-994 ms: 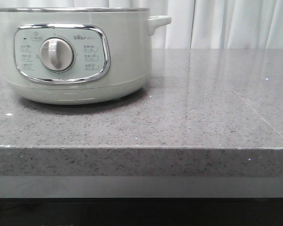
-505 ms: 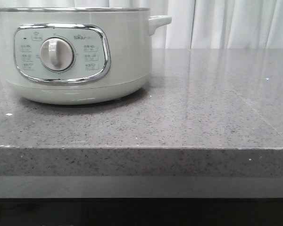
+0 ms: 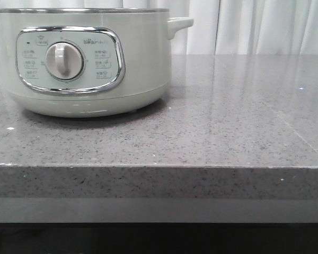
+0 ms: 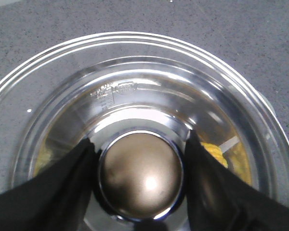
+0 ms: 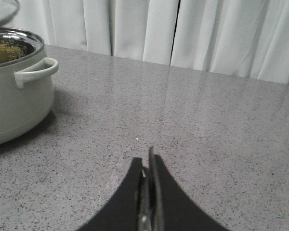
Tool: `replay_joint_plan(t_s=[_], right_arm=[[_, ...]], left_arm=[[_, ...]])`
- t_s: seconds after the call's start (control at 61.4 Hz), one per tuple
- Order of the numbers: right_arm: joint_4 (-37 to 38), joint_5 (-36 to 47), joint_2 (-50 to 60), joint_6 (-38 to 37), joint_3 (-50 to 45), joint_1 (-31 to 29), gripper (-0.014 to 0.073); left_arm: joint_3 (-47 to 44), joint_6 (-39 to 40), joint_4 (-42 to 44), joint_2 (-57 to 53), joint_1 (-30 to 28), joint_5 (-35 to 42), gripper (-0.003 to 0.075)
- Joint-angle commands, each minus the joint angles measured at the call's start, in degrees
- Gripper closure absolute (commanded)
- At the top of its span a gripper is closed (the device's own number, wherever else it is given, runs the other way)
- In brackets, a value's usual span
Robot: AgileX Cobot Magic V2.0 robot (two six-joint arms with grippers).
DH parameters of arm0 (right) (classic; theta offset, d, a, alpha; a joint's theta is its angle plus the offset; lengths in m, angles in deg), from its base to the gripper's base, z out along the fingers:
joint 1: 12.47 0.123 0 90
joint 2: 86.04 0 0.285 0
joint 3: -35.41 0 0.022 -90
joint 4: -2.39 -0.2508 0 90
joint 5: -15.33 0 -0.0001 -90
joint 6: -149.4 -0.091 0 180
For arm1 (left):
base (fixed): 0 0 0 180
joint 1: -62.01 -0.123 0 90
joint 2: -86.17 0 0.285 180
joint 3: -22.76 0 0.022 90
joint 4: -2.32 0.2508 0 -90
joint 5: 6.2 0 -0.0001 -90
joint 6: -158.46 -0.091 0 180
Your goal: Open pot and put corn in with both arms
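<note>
The pale grey-green pot (image 3: 138,69) stands at the table's left; its steel rim is uncovered in the right wrist view (image 5: 14,106). In the left wrist view my left gripper (image 4: 140,139) is shut on the round metal knob (image 4: 140,175) of the glass lid (image 4: 135,53), one black finger on each side. Through the glass I see the steel pot bowl and the yellow corn (image 4: 214,153) lying in it. The lid's edge (image 5: 1,10) hangs above the pot in the right wrist view. My right gripper (image 5: 147,161) is shut and empty, well above the table to the right of the pot.
The grey speckled stone table (image 3: 228,121) runs from the pot to the right, with a front edge (image 3: 159,166) near the camera. White curtains (image 5: 183,33) hang behind it. Neither arm shows in the front view.
</note>
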Motion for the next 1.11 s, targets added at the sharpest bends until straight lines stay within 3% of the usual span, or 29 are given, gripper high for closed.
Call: replay_joint_plan(t_s=[0.0,0.521,1.092], right_arm=[[-0.3,4.4,-0.3,0.5,1.4,0.0,0.0661],[-0.3,4.5,-0.3,0.5,1.4,0.0,0.0661],[-0.3,4.7,-0.3,0.5,1.4,0.0,0.0661]], left_arm=[[5.2,-0.1,-2.0,-0.4,0.3,5.6,0.0469],[6.1,-0.1,-2.9,2.4,0.3,2.3,0.0469],[6.1,-0.1,-2.9,2.9,0.3,4.1,0.0469]])
